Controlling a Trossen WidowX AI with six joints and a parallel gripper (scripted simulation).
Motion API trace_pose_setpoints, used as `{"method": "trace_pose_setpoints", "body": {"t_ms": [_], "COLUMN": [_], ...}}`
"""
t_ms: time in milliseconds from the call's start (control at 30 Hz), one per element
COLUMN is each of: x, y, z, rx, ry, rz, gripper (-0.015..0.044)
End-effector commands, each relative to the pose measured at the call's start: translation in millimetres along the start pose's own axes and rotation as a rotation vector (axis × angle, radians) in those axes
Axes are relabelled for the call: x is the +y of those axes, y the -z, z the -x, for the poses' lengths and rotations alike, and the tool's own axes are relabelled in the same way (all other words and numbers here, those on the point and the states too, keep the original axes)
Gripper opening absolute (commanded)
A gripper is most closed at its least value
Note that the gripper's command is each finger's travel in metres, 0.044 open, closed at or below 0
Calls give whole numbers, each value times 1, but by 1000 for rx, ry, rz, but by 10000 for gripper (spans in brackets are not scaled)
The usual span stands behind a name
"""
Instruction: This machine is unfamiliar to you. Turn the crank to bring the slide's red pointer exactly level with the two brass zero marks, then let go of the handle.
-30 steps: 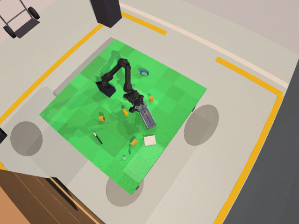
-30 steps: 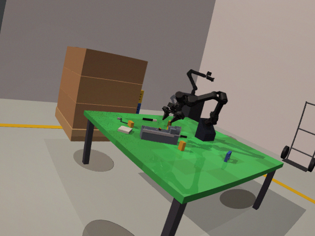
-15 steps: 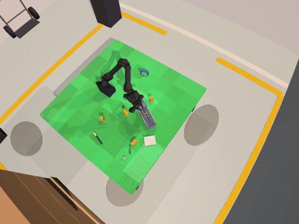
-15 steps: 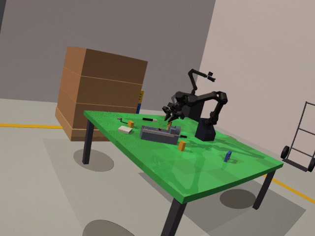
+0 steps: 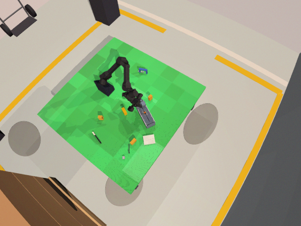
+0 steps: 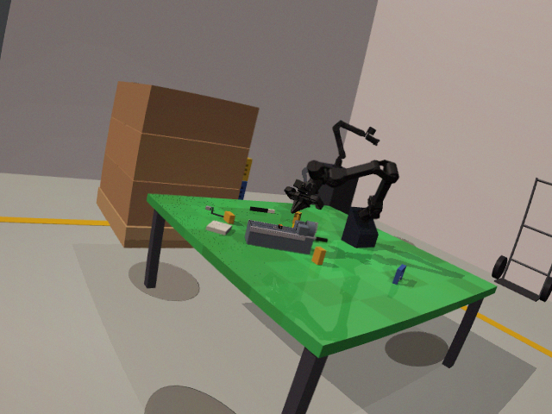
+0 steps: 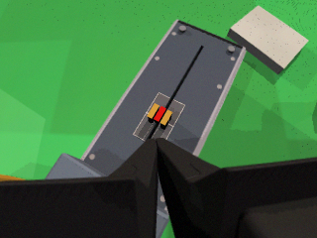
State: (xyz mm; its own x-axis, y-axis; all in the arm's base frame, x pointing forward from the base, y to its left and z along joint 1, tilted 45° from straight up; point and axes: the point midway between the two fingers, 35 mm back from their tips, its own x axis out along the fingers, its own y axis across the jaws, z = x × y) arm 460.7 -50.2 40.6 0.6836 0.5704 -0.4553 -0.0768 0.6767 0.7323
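Note:
The grey machine lies on the green table, with a long dark slot in its top. In the wrist view the red pointer sits between two brass marks, the left one and the right one, and looks about level with them. My gripper is shut and empty, its fingertips together above the machine, near its grey housing. A dark handle sticks out at the machine's housing end, apart from the fingers. The wrist view does not show the handle.
A white block lies off the machine's far end. Orange blocks stand around it, one near the housing, another across from it. A blue bracket and a black-and-white rod lie farther off.

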Motion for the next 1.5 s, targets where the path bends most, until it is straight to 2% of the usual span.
{"method": "trace_pose_setpoints", "body": {"t_ms": [0,167,733,933,1467], "x": [0,0,0,3,3], "y": [0,0,-7,-34,-34], "z": [0,0,8,41,42], "rx": [0,0,1,1,1], "ry": [0,0,1,1,1], "rz": [0,0,1,1,1], "gripper": [0,0,440,440,440]}}
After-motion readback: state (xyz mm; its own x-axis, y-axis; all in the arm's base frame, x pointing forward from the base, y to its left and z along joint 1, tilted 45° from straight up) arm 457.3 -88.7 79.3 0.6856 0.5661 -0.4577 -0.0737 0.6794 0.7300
